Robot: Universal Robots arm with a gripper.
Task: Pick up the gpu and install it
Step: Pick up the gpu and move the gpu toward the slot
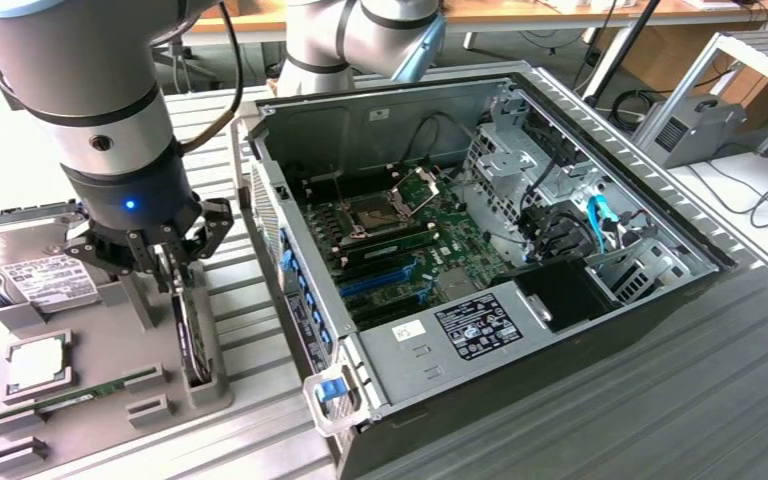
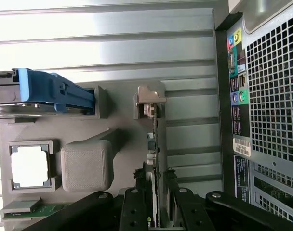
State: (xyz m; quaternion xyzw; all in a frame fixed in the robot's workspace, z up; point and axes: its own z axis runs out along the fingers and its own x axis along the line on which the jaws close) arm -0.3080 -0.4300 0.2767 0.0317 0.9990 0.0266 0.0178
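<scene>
Gpu (image 1: 195,335) edge-on in grey holder (image 1: 97,405), pincer (image 1: 171,275) tight around its top edge.

No text is readable; print on the white label (image 1: 40,282), centre left, and the black sticker (image 1: 482,330), lower centre, is too fine

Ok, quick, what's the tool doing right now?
Tool: closed on the slim black expansion card with silver bracket, which stands edge-on in the grey holder.

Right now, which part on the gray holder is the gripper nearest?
The gpu, the thin black card standing on edge; the gripper is right over it. The hard drive, processor and memory stick lie farther off.
</scene>
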